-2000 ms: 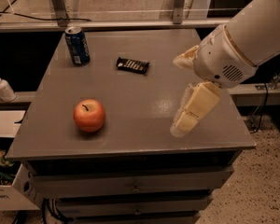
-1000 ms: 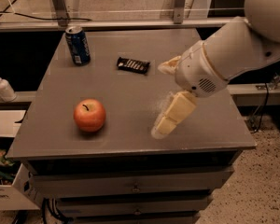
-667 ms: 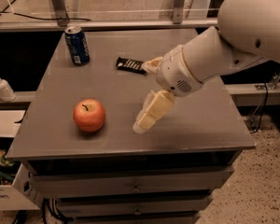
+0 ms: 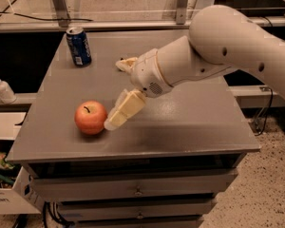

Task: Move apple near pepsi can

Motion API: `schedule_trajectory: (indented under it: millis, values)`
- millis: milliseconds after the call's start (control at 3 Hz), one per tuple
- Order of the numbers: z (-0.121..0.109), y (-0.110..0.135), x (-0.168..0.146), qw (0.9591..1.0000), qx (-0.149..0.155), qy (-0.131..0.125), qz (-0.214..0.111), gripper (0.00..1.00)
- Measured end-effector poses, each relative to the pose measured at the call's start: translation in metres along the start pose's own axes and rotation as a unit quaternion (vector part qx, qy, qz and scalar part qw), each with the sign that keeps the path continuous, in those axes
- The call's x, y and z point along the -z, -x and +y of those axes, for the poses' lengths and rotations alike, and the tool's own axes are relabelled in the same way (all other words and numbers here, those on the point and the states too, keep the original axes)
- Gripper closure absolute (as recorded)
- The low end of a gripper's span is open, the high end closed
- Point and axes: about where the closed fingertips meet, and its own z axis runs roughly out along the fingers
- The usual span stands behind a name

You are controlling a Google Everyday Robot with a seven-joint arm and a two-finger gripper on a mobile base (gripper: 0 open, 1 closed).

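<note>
The red-orange apple (image 4: 90, 117) sits on the grey table (image 4: 194, 122) near its front left edge. The dark blue pepsi can (image 4: 79, 46) stands upright at the table's back left corner, well away from the apple. My gripper (image 4: 114, 94) is open and empty, just right of the apple. Its lower finger (image 4: 123, 110) reaches down with the tip almost touching the apple's right side. Its upper finger (image 4: 126, 63) points left. My white arm (image 4: 218, 46) comes in from the right.
A white pump bottle (image 4: 1, 88) stands on a lower ledge left of the table. Drawers (image 4: 133, 189) run below the table front. A metal frame (image 4: 180, 4) stands behind the table. The arm covers the table's middle back.
My gripper has swept left across the table from the right side to just beside the apple. The apple and the can have not moved.
</note>
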Motion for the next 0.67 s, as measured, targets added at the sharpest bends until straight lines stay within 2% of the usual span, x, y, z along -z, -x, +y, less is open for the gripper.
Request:
schedule_trajectory:
  millis: [333, 667]
  values:
    - [0.014, 0.011, -0.026, 0.9993, -0.002, 0.019, -0.033, 0.0]
    - [0.027, 0.01, -0.051, 0.9979, -0.01, 0.035, -0.054, 0.0]
